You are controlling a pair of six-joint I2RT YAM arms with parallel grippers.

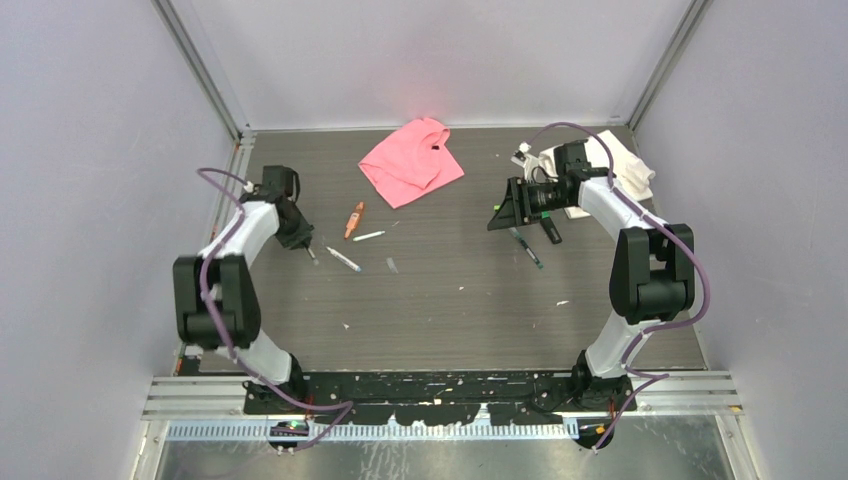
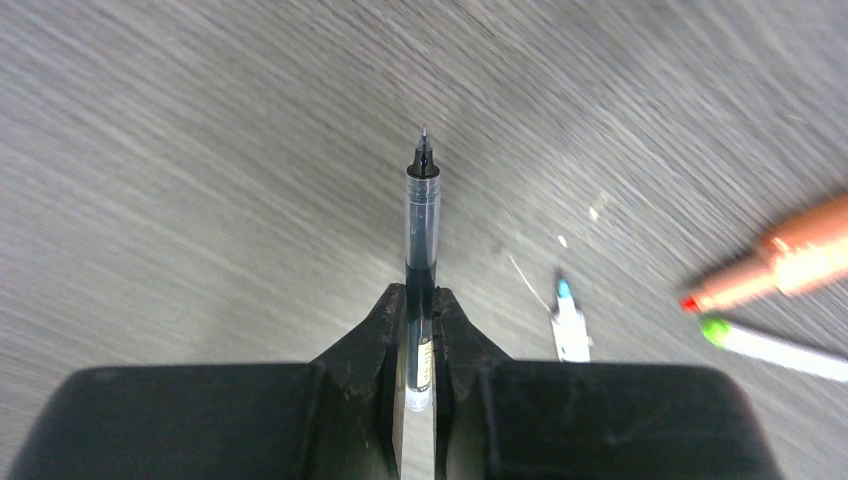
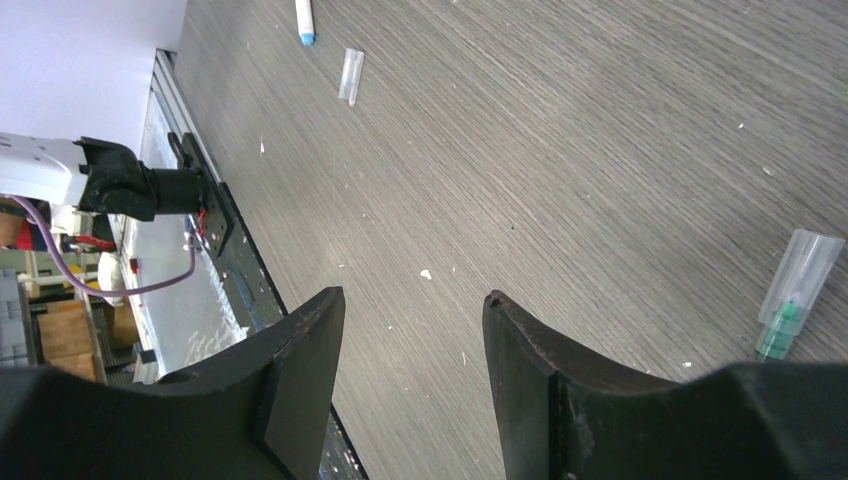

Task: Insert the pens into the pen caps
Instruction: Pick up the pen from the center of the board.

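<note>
Two pincers were inspected. My left pincer [image 2: 420, 300] was closed on the rear end of a slim clear-barrelled pen with black ink [image 2: 422, 215]. Its bare tip pointed away from the fingers, low over the dark wood-grain table [image 2: 200, 150]. I could not tell whether the tip touched the surface. My right pincer [image 3: 415, 310] stood partly open and held nothing.

Hazards, in my judgement:
- The pen was gripped far back, leaving most of its length unsupported. Any sideways load at the tip could swing it in the grip and spoil its alignment.
- The nearest short clear plastic cap [image 3: 349, 75] lay flat and loose. If pushed by the tip with nothing holding it, it would likely skid away instead of seating.
- My right pincer was well apart from that cap, so it could not steady it from there.
- A low tip could drag ink across the table.

Surroundings:
- A white pen with a blue tip [image 1: 343, 260] lay between my left pincer and the cap, across the direct approach.
- An orange marker [image 1: 354, 220] and a white pen with a green tip [image 1: 368, 236] lay just beyond.
- Near my right pincer lay a dark green pen [image 1: 525, 247] and a stubby black highlighter [image 1: 551, 232].
- A crumpled pink cloth [image 1: 410, 160] and a white cloth [image 1: 625, 165] sat at the far edge, out of the way.
</note>
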